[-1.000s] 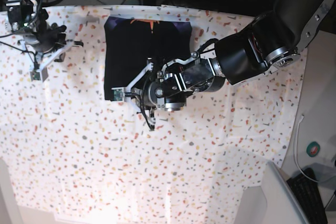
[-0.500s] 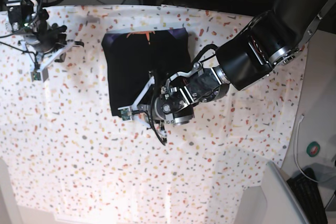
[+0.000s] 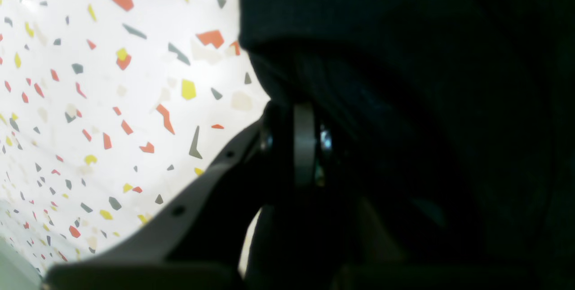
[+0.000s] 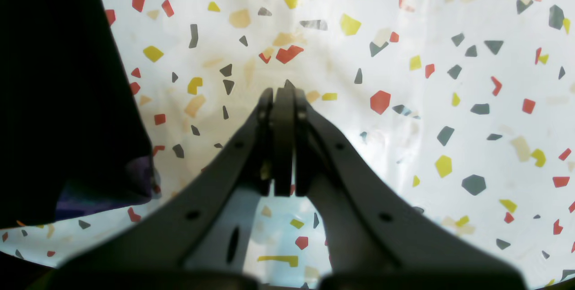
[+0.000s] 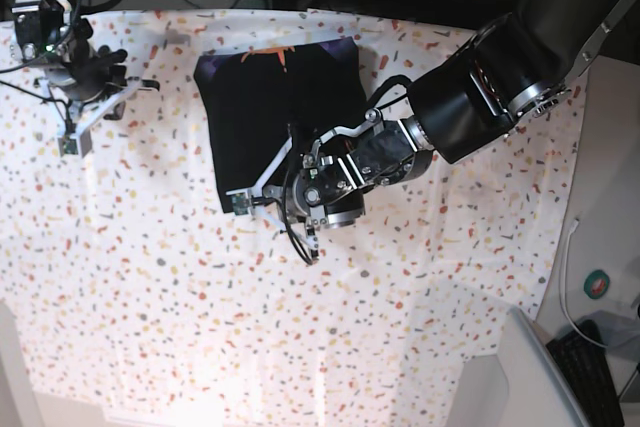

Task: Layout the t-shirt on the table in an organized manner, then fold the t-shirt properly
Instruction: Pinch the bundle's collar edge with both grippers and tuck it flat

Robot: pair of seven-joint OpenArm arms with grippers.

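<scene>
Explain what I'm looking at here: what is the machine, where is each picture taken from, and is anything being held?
This is a robot with two arms, each ending in a pair of fingers. The base picture looks down on the table, covered in a white speckled cloth. The other two come from cameras on the wrists, looking along the fingers.

A black t-shirt, folded into a rough rectangle, lies near the far edge.

The left gripper, on the right of the base picture, sits at the shirt's near edge. Its wrist view shows it nearly shut with black fabric at the fingers, so it seems to pinch the hem, though the view is dark.

The right gripper is shut on nothing and is parked over bare cloth at the table's corner, beside the shirt.
</scene>
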